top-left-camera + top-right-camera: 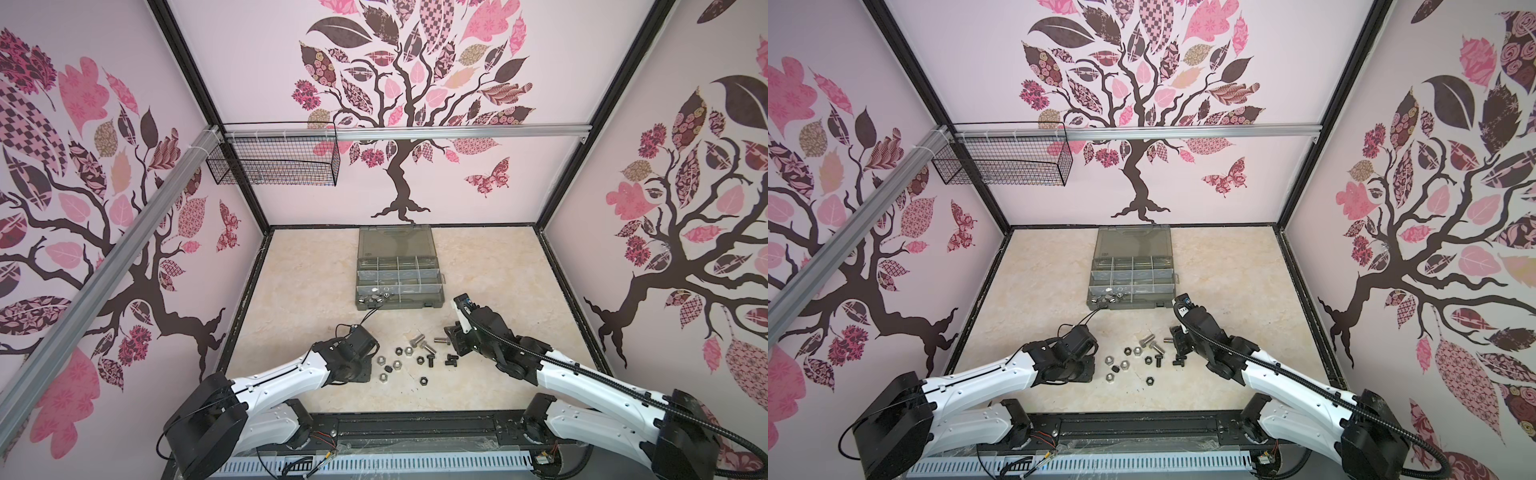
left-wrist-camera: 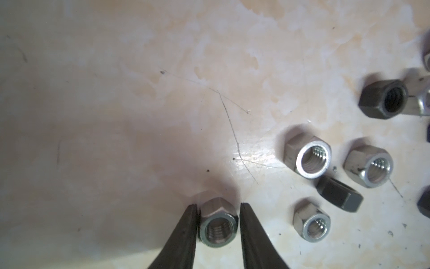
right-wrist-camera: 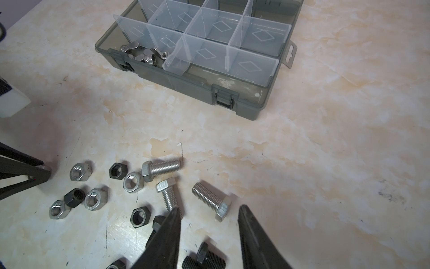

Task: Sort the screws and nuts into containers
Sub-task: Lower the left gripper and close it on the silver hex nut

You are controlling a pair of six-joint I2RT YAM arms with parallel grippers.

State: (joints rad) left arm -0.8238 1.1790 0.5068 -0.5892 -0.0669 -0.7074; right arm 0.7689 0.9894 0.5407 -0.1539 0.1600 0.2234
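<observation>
Pale marbled table (image 3: 325, 139) carries everything. The left gripper (image 2: 218, 205) has its jaws close on either side of a silver nut (image 2: 217, 227) that lies on the table; whether they pinch it cannot be told. Just beside that gripper lie more loose nuts (image 2: 313, 160), silver and black. The right gripper (image 3: 209, 209) stands with jaws apart and grips nothing; the head of a silver screw (image 3: 207, 195) lies on the table, well below and beyond its raised fingertips. Black screws (image 3: 204, 256) lie near it. Well beyond it sits the open organiser case (image 3: 186, 76), with wing nuts (image 3: 144, 54) in one corner compartment.
</observation>
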